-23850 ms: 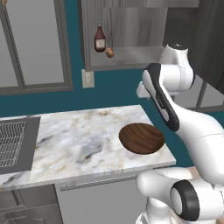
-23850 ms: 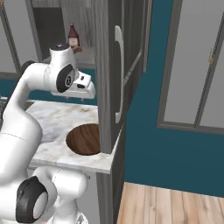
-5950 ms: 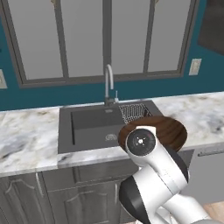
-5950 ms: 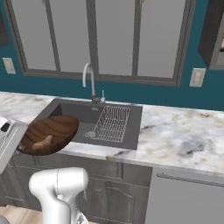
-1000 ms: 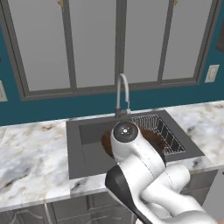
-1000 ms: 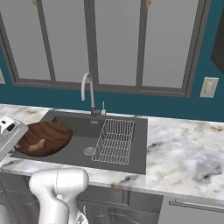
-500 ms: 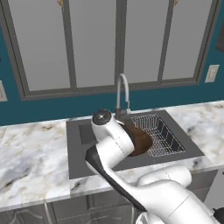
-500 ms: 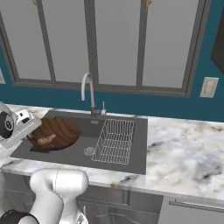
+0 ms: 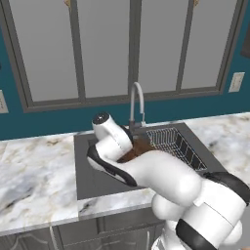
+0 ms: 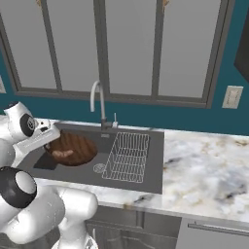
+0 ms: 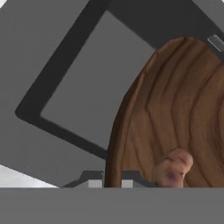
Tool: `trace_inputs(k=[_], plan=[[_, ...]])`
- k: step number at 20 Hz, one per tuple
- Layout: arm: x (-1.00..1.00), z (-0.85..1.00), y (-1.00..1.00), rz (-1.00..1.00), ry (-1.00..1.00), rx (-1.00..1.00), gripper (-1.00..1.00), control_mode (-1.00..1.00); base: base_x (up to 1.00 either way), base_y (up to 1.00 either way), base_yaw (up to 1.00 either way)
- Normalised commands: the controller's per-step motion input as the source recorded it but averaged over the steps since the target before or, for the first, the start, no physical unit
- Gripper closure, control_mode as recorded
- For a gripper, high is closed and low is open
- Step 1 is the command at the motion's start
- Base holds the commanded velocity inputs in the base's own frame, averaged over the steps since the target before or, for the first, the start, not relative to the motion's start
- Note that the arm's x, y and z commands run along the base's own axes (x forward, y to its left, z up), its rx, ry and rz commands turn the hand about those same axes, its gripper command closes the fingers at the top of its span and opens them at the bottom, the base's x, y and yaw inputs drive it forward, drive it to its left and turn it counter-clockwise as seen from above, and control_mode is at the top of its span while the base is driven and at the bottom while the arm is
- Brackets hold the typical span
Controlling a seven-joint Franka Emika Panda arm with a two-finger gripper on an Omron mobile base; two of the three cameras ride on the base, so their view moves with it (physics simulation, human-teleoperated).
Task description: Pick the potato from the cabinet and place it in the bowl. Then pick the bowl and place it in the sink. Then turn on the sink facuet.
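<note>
Holding the bowl [image 10: 72,147], potato [image 10: 63,154] inside, over the sink [image 10: 146,172].

This was a kitchen. A dark sink [image 10: 146,168] sat in a white marble counter [image 10: 209,170] across the middle of the frame. A silver tap [image 10: 98,102] stood behind it, with grey windows [image 10: 131,48] and a teal wall [image 10: 194,124] above.

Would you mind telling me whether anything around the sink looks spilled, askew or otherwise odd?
Nothing stands out. The bowl hangs over the sink basin, gripped at its rim, with the potato still inside; the wire rack sits square beside it.
</note>
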Motion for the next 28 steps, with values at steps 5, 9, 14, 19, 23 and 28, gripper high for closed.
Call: trace_inputs(k=[5, 9, 14, 19, 23, 28], plan=[[0.58, -0.36, 0.16, -0.09, 0.06, 0.02, 1.00, -1.00, 0.00, 0.00, 0.00], [0.50, -0.36, 0.07, -0.06, 0.05, 0.04, 1.00, -1.00, 0.00, 0.00, 0.00], [0.60, -0.49, -0.10, -0.02, 0.01, 0.09, 1.00, -1.00, 0.00, 0.00, 0.00], [0.52, -0.57, -0.05, 0.00, 0.00, 0.07, 1.00, -1.00, 0.00, 0.00, 0.00], [0.45, -0.56, -0.03, 0.00, -0.02, 0.06, 1.00, -1.00, 0.00, 0.00, 0.00], [0.40, -0.52, 0.00, 0.00, -0.05, 0.04, 1.00, -1.00, 0.00, 0.00, 0.00]])
